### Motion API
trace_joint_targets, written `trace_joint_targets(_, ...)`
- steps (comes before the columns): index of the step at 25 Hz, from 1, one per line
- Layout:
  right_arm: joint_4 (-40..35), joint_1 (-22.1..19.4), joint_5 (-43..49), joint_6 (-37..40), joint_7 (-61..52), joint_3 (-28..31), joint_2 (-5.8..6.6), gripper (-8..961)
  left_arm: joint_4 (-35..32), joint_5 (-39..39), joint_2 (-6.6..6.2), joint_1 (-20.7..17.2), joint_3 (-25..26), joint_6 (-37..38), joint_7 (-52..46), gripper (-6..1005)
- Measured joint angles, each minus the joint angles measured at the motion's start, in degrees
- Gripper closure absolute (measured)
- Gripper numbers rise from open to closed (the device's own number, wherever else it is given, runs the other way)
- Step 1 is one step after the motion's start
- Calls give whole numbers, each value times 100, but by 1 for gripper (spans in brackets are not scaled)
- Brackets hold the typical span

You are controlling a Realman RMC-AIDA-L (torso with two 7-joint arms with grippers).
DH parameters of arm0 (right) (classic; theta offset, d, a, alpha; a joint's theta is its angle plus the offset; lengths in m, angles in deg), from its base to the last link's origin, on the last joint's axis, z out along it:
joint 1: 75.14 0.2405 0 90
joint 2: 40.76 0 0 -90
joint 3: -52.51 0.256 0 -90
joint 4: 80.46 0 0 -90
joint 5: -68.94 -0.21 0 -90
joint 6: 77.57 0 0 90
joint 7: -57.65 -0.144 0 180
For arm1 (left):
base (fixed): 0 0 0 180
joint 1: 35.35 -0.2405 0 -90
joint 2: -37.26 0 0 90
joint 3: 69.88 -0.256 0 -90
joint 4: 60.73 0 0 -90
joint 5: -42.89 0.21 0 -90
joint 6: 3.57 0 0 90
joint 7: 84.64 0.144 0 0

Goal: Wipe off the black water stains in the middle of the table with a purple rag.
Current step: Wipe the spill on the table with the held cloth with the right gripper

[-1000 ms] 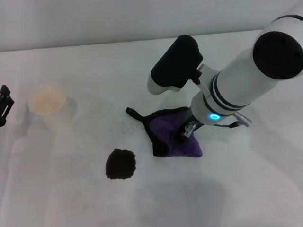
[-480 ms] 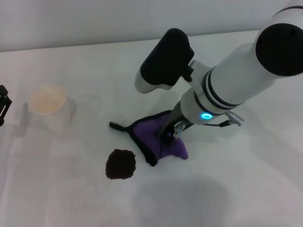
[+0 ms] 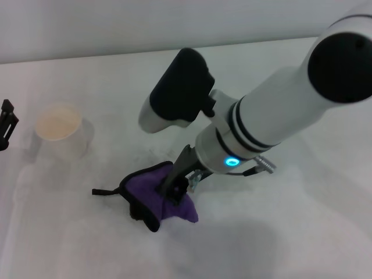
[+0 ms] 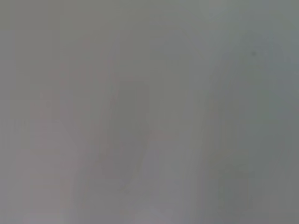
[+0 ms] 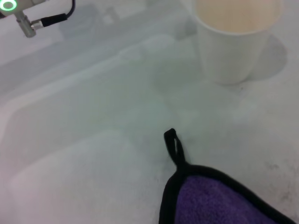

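No legible brand, label or writing appeared on any item. The right pincer [image 3: 177, 190] was pinching the purple rag [image 3: 154, 197], pressing it down on the table [image 3: 279, 232] near the middle. The rag was soft, fuzzy cloth, bunched into a mound, with black stitched edging and a short black corner loop [image 5: 174, 145] lying flat toward the paper cup [image 3: 60, 131]. The black water stains were only partly visible; the rag sat over that area. The cup was white, smooth and round-mouthed, standing upright well apart from the rag. The table was matte white. The left pincer [image 3: 6, 123] sat at the table's left edge; its state could not be determined.
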Motion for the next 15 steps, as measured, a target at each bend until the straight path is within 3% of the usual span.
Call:
trace_joint_targets(7,600,54,-195,965,3,-638,-8,900,0,11,0,63,0,-60,0,138)
trace_joint_targets(15,963,72,-258,1641,6,-913,-7,900,0,12,0,89,-15,-87,0,137)
